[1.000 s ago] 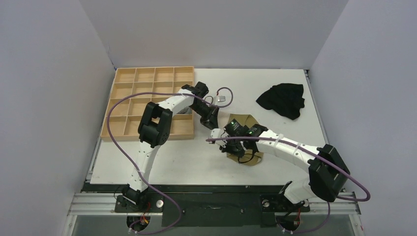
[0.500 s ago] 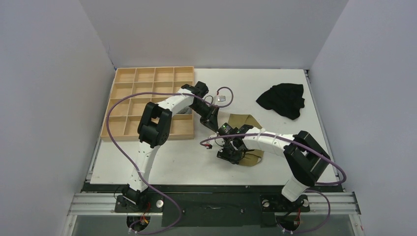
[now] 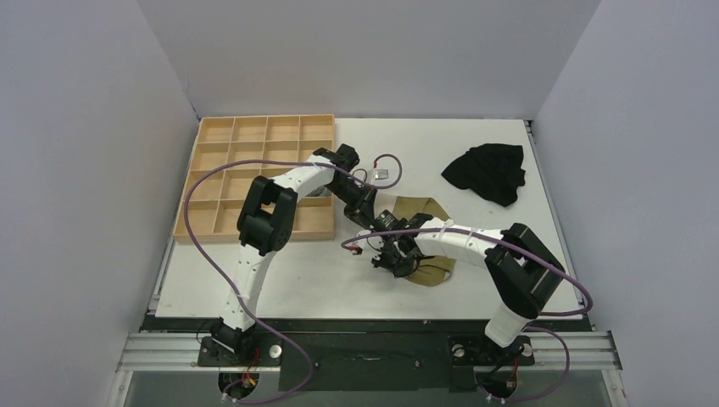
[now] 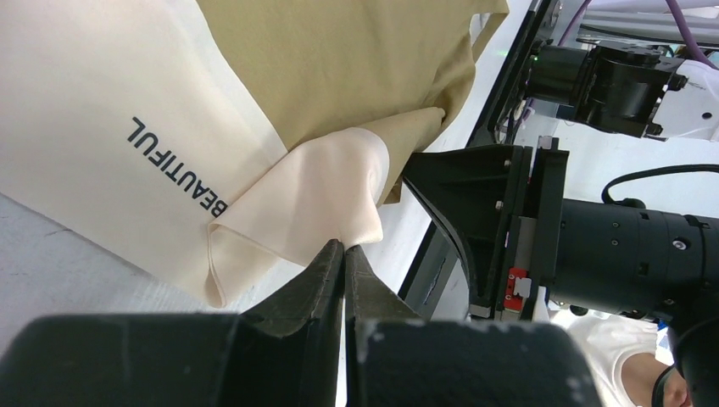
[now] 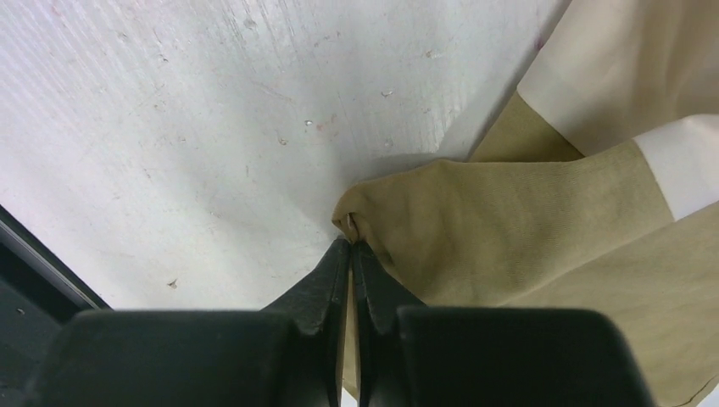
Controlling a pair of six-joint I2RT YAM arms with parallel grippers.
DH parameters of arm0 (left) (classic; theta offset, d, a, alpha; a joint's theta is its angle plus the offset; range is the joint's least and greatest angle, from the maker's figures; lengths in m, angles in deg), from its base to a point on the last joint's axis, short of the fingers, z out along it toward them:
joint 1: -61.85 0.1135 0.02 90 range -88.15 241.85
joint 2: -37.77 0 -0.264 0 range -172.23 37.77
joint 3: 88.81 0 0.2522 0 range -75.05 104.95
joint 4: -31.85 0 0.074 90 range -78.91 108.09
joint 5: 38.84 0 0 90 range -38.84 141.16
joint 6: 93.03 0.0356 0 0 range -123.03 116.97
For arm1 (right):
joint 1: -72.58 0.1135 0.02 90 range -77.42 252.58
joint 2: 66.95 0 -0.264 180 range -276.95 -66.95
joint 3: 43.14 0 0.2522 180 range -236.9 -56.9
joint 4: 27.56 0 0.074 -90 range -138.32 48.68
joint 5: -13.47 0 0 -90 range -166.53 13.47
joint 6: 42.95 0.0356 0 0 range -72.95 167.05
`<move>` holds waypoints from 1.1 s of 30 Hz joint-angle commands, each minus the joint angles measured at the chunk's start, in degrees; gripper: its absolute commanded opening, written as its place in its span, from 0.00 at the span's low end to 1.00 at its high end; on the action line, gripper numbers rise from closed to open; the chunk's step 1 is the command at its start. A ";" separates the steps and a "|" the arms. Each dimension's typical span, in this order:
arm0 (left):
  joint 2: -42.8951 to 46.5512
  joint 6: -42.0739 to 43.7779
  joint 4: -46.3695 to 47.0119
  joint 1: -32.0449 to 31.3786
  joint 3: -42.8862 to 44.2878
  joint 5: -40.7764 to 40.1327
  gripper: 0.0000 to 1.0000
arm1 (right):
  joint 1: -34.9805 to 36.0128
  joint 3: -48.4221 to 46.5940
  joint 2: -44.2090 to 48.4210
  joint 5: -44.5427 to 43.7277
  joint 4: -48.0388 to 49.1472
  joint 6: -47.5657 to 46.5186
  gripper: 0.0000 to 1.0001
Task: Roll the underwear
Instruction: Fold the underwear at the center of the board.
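Observation:
The olive-khaki underwear (image 3: 424, 210) with a cream panel lies on the white table between both arms. In the left wrist view its cream panel (image 4: 102, 110) reads "BEAUTIFUL" and a cream flap (image 4: 314, 203) is folded over. My left gripper (image 3: 366, 214) (image 4: 344, 248) is shut on the edge of that cream flap. My right gripper (image 3: 390, 257) (image 5: 349, 246) is shut on a pinched khaki corner (image 5: 360, 216) of the underwear, close to the table surface. The two grippers are near each other at the garment's left side.
A wooden compartment tray (image 3: 254, 170) stands at the back left, with the left arm reaching out from beside it. A black garment (image 3: 487, 172) lies at the back right. White walls enclose the table on three sides.
My right gripper has come down to the table and just closed on the khaki corner. The left gripper stays at the garment's left side.

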 commanded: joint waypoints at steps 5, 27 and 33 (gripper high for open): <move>5.33 3.02 -0.87 0.03 -1.51 -0.35 0.00 | -1.44 -1.44 2.55 6.81 -3.43 -1.95 0.00; 7.96 7.97 -8.46 -0.57 -1.06 1.95 0.00 | -16.40 0.88 17.26 18.31 -10.62 -4.05 0.00; 3.48 1.36 -4.78 -0.67 4.18 2.70 0.00 | -26.46 -2.20 12.94 22.71 -10.65 -4.03 0.00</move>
